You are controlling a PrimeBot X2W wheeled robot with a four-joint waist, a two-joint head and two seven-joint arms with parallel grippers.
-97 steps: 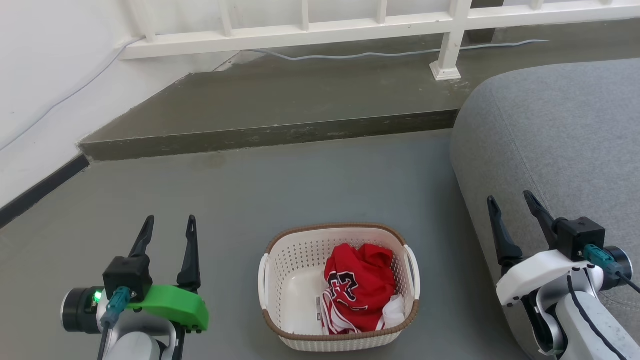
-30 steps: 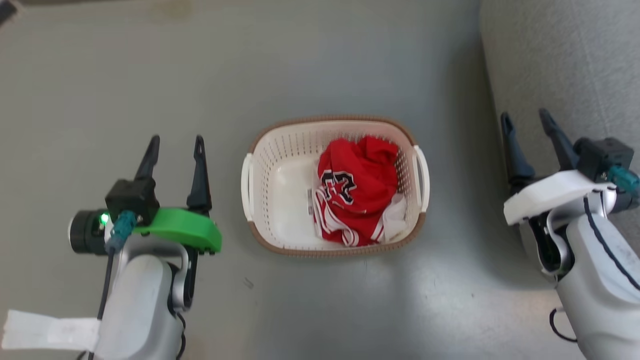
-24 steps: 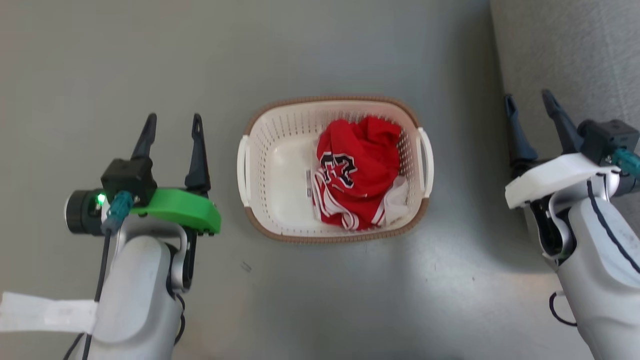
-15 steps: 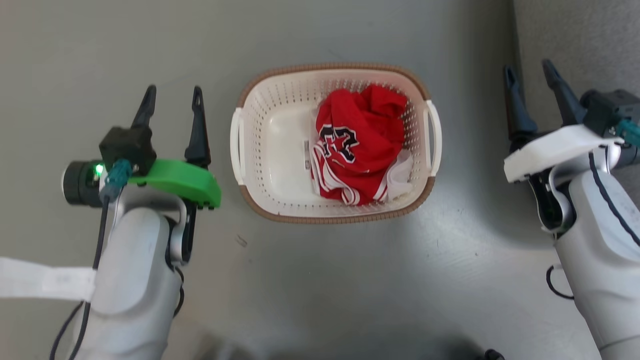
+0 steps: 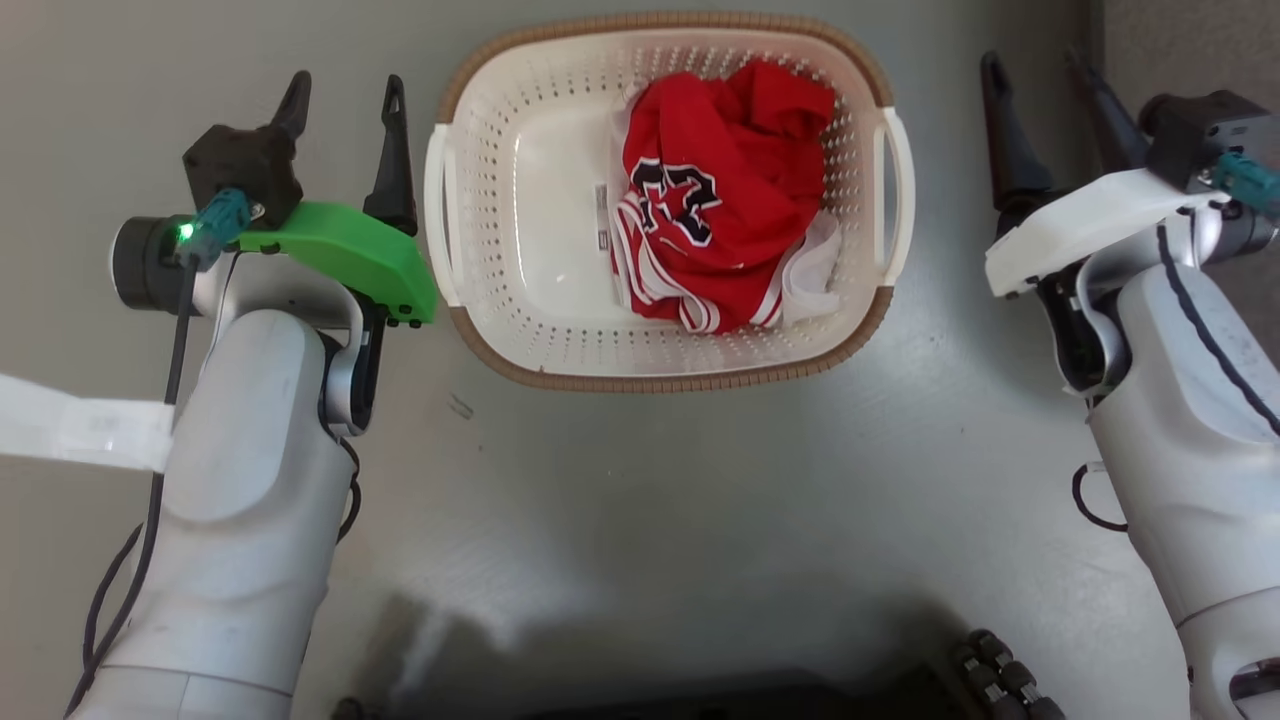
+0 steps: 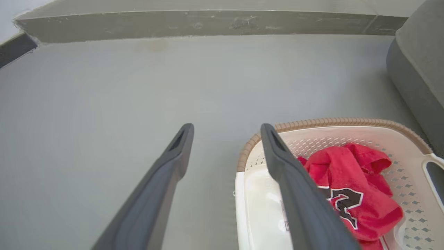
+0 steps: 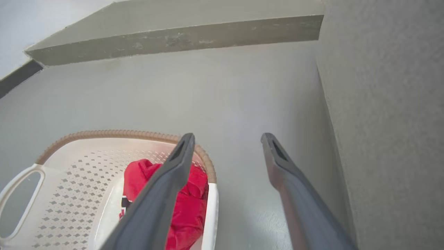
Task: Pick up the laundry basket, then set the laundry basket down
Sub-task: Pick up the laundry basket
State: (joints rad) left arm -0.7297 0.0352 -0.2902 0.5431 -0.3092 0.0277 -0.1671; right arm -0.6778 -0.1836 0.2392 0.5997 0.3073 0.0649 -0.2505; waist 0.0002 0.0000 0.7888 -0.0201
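Both grippers are fully open and hold nothing. In the head view our left gripper [image 5: 345,85] stands at the left short side of the laundry basket [image 5: 680,382]. Its inner finger is just beside the white left handle [image 5: 436,215], with a thin strip of floor [image 5: 650,520] between them. In the left wrist view that finger of the left gripper [image 6: 226,128] crosses in front of the basket's [image 6: 329,122] near corner, and we cannot tell from there whether it touches. Our right gripper [image 5: 1033,60] stands at the other short side, clearly apart from the right handle [image 5: 905,200], with the grey sofa [image 5: 1200,40] close on its outer side. In the right wrist view the right gripper's [image 7: 227,136] fingers frame bare floor between the basket's [image 7: 114,133] brown rim and the sofa [image 7: 392,104]. The basket sits upright on the floor between our two arms, with a crumpled red jersey [image 5: 730,190] in its right half. Compared with half a second ago, the whole head view has shifted, so our camera has moved; the basket now shows larger and nearer the top edge. Both grippers stand closer to the handles than they did, their spread looks unchanged, and the jersey lies as it did.
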